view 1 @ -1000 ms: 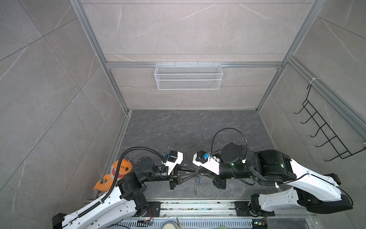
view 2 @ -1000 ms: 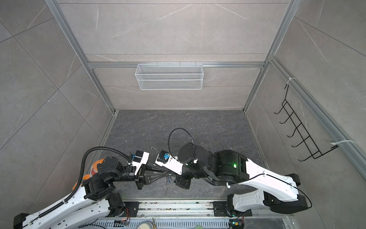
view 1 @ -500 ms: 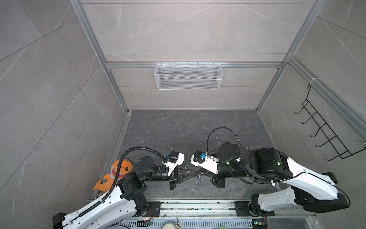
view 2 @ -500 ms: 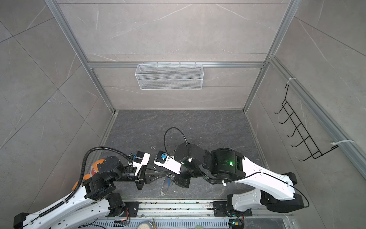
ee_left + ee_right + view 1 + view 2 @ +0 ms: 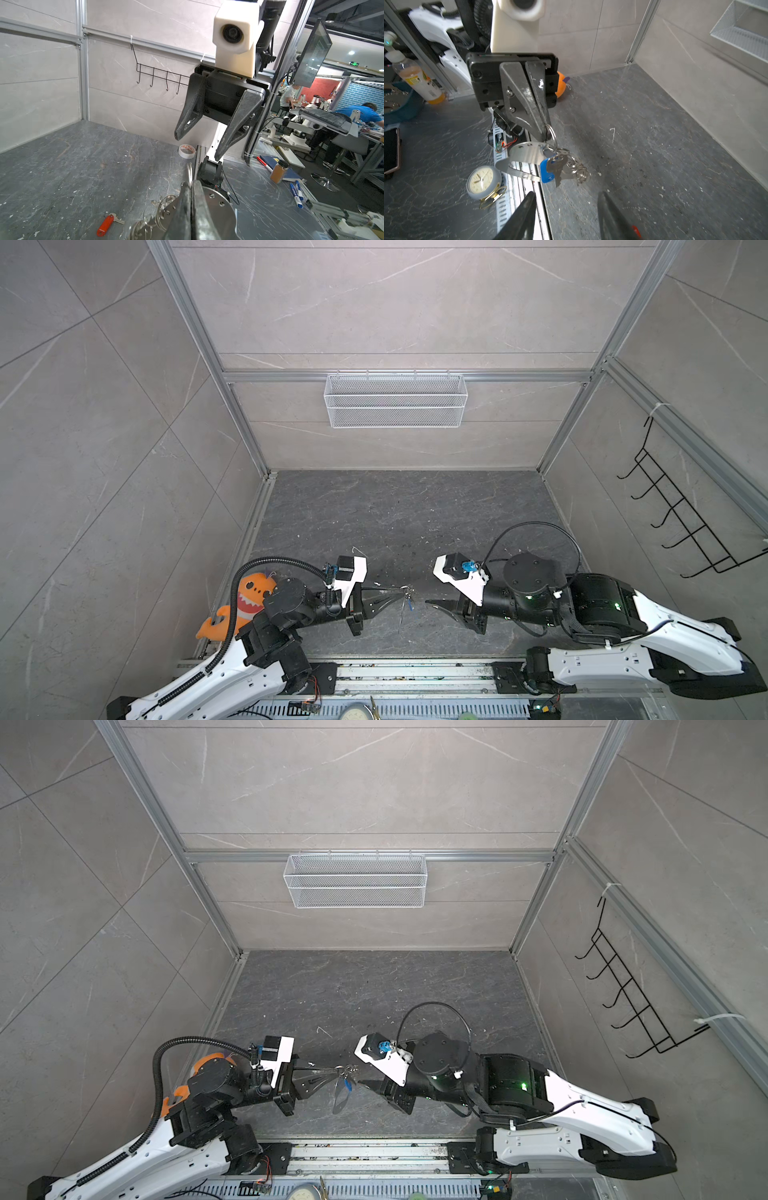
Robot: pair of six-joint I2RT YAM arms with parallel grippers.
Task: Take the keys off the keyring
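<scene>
In clamped left gripper [image 5: 544, 133], keyring [image 5: 525, 154]

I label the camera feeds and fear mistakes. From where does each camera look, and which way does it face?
Top views: overhead, looking down at the floor; both arms show, with left fingers and right fingers.
Left wrist: on the left arm, facing the open right fingers and the hook rack; its own shut fingers show.
Right wrist: on the right arm, facing the left fingers gripping the keyring; its own open fingers show.
Shared: both wrist views show the keyring and all four fingers.
</scene>
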